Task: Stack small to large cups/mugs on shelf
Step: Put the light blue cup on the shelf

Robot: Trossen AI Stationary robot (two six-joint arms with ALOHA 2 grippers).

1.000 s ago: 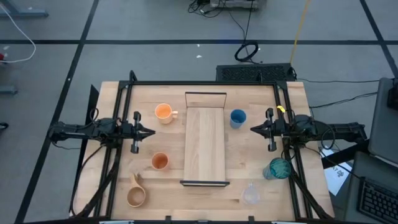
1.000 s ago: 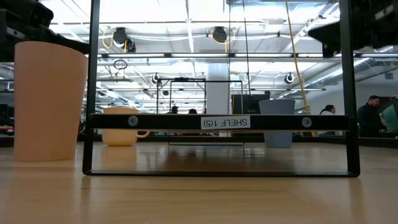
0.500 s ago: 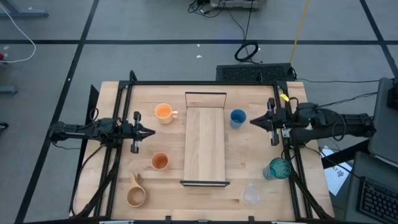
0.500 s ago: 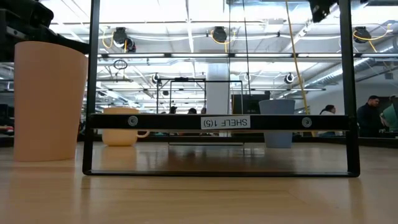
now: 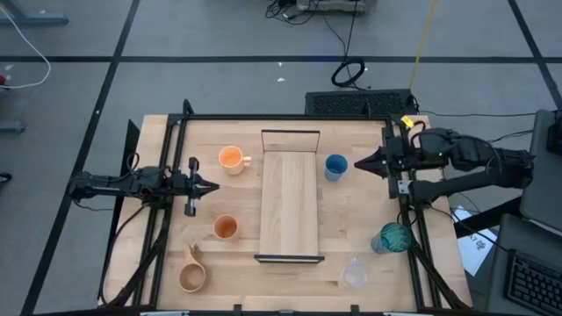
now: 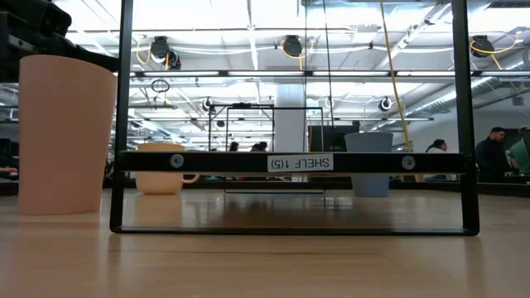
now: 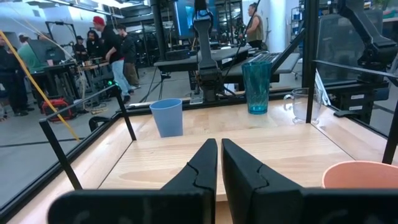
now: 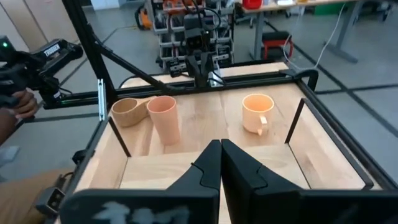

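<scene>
The pale shelf (image 5: pixel 290 195) lies along the middle of the table. To its left stand the orange handled mug (image 5: pixel 231 158), the small orange cup (image 5: pixel 226 228) and the wooden mug (image 5: pixel 192 276). To its right stand the blue cup (image 5: pixel 335 167), the teal tumbler (image 5: pixel 392 237) and the clear cup (image 5: pixel 354 274). All rest upright on their bases. My left gripper (image 5: pixel 215 185) waits shut at the left side, pointing level at the shelf. My right gripper (image 5: pixel 356 164) hangs shut high above the table, beside the blue cup, holding nothing.
A black metal frame (image 5: pixel 290 118) runs around the tabletop, with upright posts near both arms. The shelf's black end frame (image 6: pixel 298 162) stands close to the table's near edge. People stand in the room beyond the table (image 6: pixel 495 153).
My right gripper has risen well above the table, still shut, and its fingers have tipped a little downward. It has gone out of the top of the low view. The cups and the shelf stand as before.
</scene>
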